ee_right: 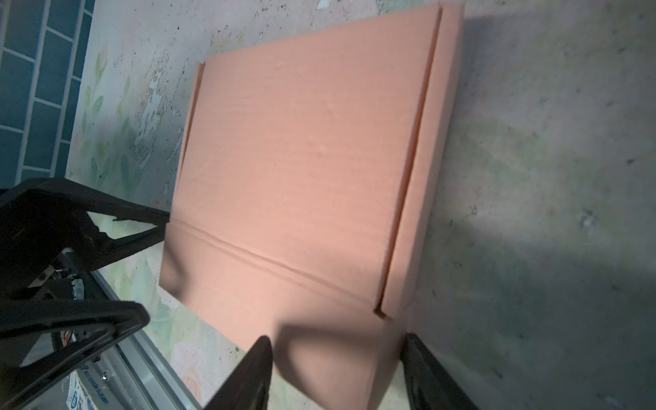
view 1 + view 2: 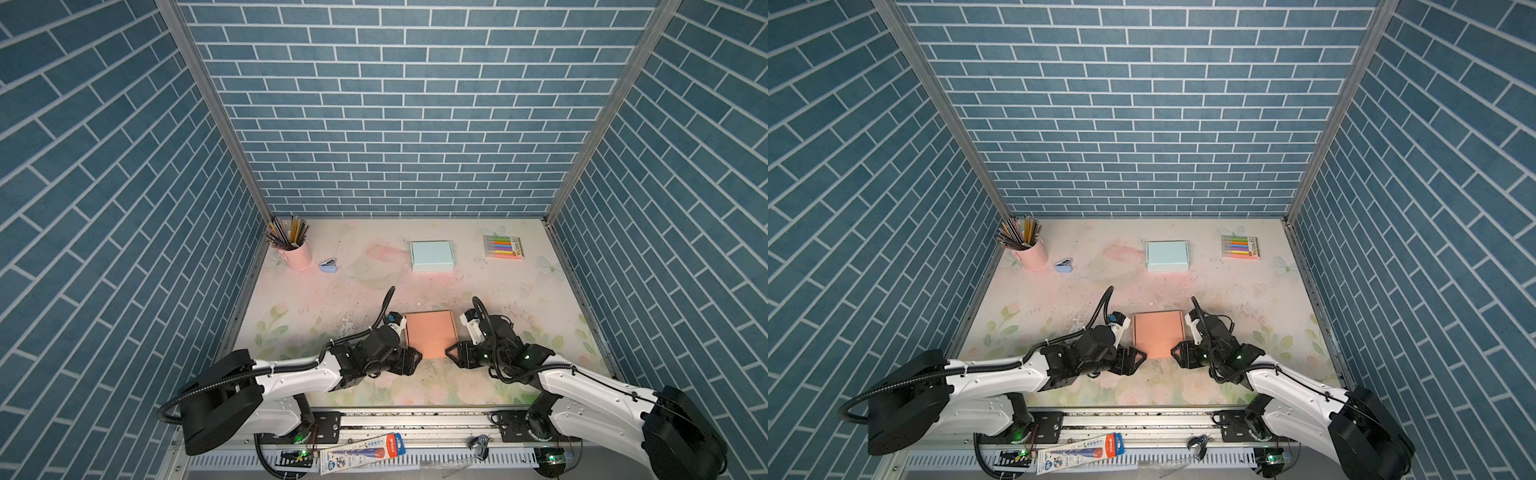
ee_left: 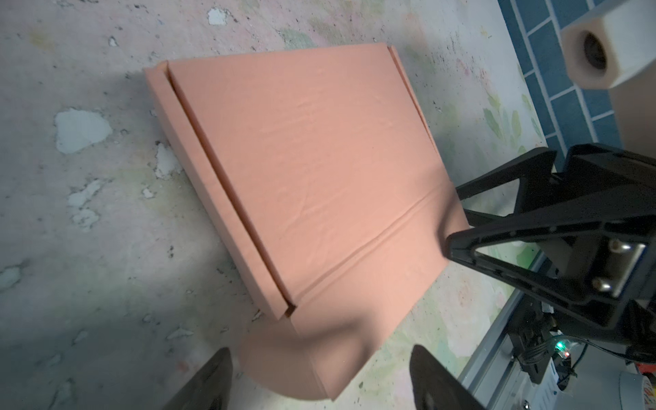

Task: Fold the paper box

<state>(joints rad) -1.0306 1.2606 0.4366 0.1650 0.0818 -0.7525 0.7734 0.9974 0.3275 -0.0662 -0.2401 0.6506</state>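
A salmon-pink paper box (image 2: 430,334) (image 2: 1158,334) lies flat on the table in the near middle, lid down, with a crease across its near end. My left gripper (image 2: 413,360) (image 2: 1136,359) is at its near left corner. In the left wrist view this gripper (image 3: 319,351) is wide open, and the rounded corner flap (image 3: 280,369) lies between the fingers. My right gripper (image 2: 453,355) (image 2: 1177,353) is at the near right corner. In the right wrist view its (image 1: 337,337) fingers stand apart on either side of the box's corner flap (image 1: 337,365), close against its edges.
At the back of the table are a light blue box (image 2: 432,255), a pack of coloured markers (image 2: 503,247), a pink cup of pencils (image 2: 297,251) and a small blue stapler (image 2: 329,266). A metal rail (image 2: 415,419) runs along the near edge. Brick-pattern walls enclose the other three sides.
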